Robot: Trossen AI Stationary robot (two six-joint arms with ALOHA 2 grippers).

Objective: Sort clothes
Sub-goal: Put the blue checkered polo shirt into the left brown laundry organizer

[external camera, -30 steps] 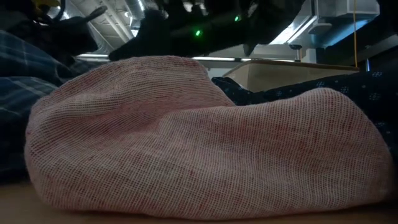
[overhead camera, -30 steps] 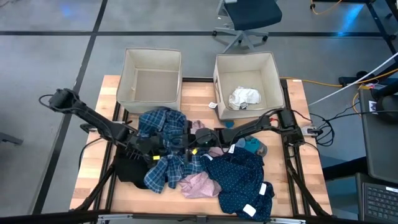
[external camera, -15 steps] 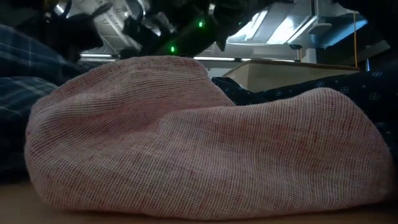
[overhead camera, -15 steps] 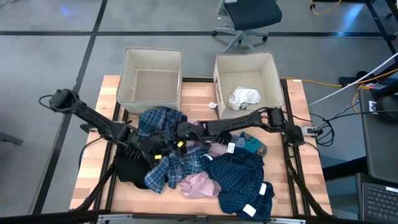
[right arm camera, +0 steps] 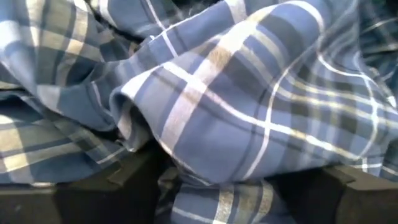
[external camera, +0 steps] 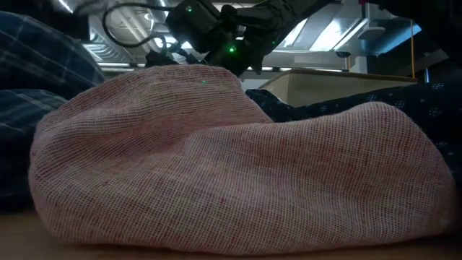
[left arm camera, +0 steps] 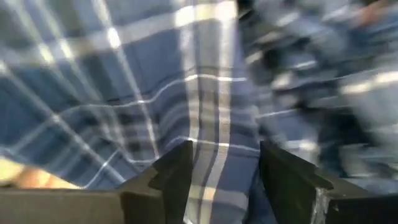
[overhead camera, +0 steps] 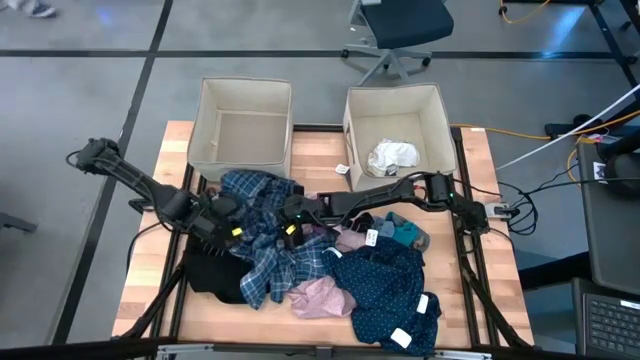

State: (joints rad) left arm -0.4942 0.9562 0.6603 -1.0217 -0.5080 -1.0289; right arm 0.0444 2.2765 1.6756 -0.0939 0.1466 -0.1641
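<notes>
Mid-table, we've both grippers on the crumpled blue plaid cotton shirt (overhead camera: 262, 232): left gripper (left arm camera: 219, 180) pinches a fold; right gripper (right arm camera: 233, 186), jaws wide, straddles cloth, grip unconfirmed. Next, prob.: clamp, lift clear, carry to a far bin.

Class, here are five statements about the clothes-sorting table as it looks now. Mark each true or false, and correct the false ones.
1. Both grippers are at the blue plaid shirt. True: the left gripper and right gripper meet over it.
2. The left bin holds a white garment. False: it looks empty; the white garment lies in the right bin.
3. The navy dotted piece lies at the table's near right. True.
4. The pink garment is in a bin. False: it lies on the table beside the navy dotted piece.
5. The teal socks sit in the left bin. False: they lie on the table, near the right arm.
</notes>
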